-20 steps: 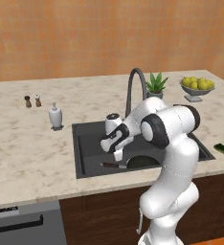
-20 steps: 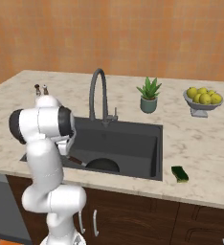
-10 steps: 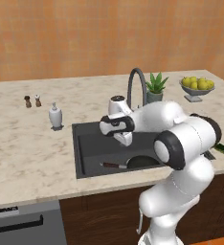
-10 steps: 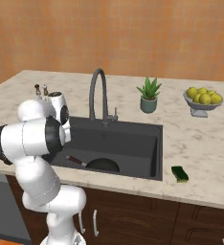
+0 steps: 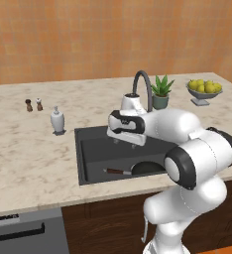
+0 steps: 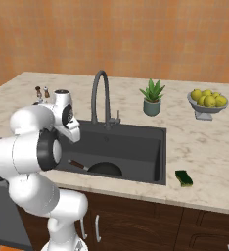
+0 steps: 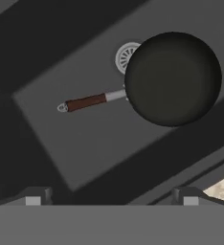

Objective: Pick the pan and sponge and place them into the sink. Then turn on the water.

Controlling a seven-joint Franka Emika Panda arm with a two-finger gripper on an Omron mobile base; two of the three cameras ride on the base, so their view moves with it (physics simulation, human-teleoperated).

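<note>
One pan [image 7: 173,79] flat in sink [image 5: 95,154]; hand [image 7: 111,195] spread, empty, risen since earlier.

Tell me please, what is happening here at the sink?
A white robot arm is clearing up. The pan already lies in the sink, partly over the drain, and the gripper hangs open above it, holding nothing. The sponge lies on the counter to the right of the sink, so it is not yet in. No water is running from the faucet.
</note>
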